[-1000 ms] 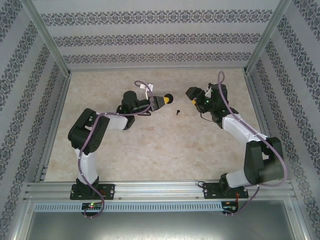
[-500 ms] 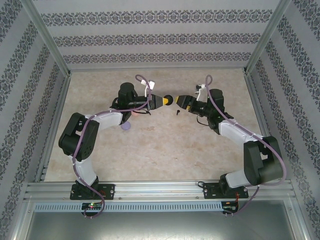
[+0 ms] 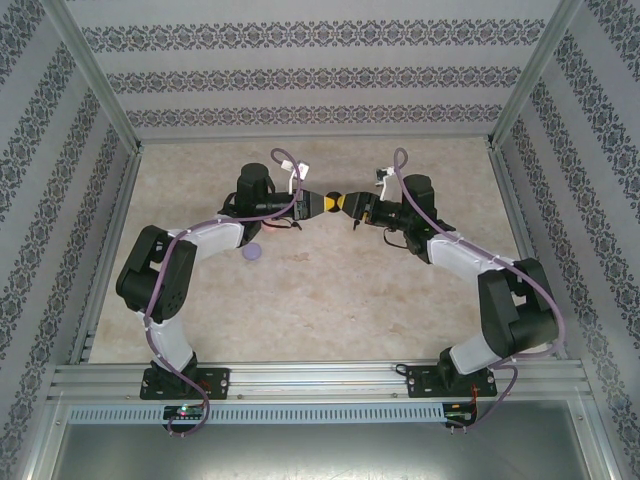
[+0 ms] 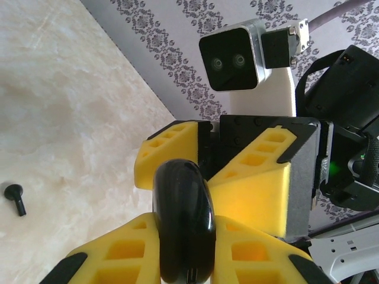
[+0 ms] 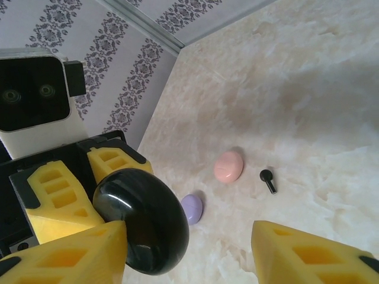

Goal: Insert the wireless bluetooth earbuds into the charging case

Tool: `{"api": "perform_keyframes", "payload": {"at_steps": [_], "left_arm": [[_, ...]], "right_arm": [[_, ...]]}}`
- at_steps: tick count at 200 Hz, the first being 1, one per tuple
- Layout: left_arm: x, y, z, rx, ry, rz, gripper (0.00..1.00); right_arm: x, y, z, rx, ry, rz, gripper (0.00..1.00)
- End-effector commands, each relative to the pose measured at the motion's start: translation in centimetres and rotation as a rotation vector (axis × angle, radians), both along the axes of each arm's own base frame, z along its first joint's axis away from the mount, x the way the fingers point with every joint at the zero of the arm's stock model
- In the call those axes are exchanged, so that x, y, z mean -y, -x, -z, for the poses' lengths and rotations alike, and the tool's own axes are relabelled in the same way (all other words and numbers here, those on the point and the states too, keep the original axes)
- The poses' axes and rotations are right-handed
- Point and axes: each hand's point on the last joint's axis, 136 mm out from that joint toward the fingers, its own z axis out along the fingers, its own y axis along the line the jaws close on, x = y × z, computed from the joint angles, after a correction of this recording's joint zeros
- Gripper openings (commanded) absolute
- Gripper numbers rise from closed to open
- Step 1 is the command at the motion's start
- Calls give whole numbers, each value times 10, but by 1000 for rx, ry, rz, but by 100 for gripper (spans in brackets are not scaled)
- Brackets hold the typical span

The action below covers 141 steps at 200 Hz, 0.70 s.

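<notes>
My left gripper (image 4: 185,229) is shut on a black glossy charging case (image 4: 183,219), closed and held edge-on above the table. In the top view the left gripper (image 3: 326,205) and right gripper (image 3: 349,205) meet nose to nose at the case (image 3: 337,199). My right gripper (image 5: 189,248) is open, its jaws spread wide around the case (image 5: 142,219), with one finger (image 5: 65,254) against its side. One black earbud (image 5: 267,179) lies on the table below, also the earbud (image 4: 15,198) right of the held case. The other earbuds are out of view.
A pink closed case (image 5: 228,166) and a purple closed case (image 5: 192,208) lie on the marble table; the purple one (image 3: 253,252) sits beside the left arm. Patterned walls and a metal frame (image 3: 105,260) enclose the table.
My right gripper has swung left and closed in on the black case until its open jaws straddle it. The left gripper has kept holding the case, shifting only slightly.
</notes>
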Motion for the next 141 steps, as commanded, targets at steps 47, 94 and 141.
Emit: {"api": "perform_keyframes", "payload": {"at_steps": [47,94,141], "left_arm": [[-4,15,-57,165,54,30,0],[-3,13,-52,155,69,35,0],[-1,14,-50,135,88,59,0]], "right_arm": [[39,0,38,-101,8,115,52],[23,20,-23,38,-52,18,53],[7,23,-48,113,-39,-41,49]]}}
